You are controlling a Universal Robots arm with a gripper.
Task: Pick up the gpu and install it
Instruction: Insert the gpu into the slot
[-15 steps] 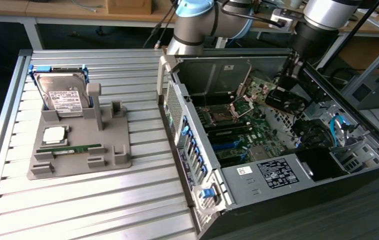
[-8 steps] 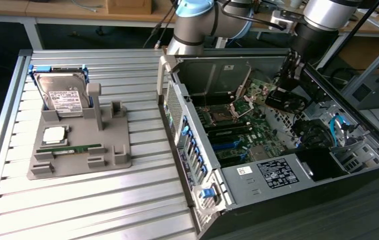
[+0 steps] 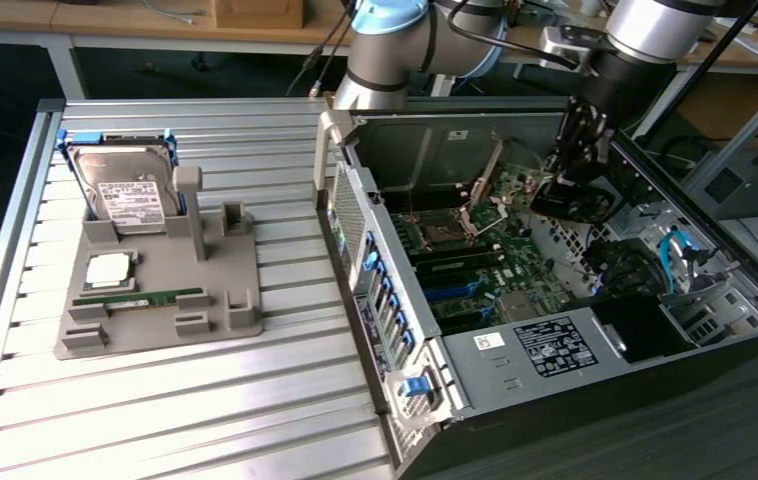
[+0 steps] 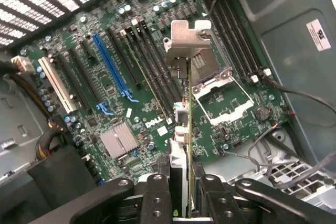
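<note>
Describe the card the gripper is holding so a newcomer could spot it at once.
Look inside the open computer case on the exterior view's right, where the gripper hangs over the green motherboard. Clamped between its fingers is a thin card, seen edge-on in the wrist view. Its silvery metal bracket at the far end sets it apart from the slots below.

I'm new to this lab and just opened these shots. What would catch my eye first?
The arm's tool hangs inside the open computer case on the exterior view's right. In the wrist view, the gpu stands edge-on, clamped in the tool, over the green motherboard with its blue slot. On the exterior view's left, a grey tray holds a hard drive.
</note>
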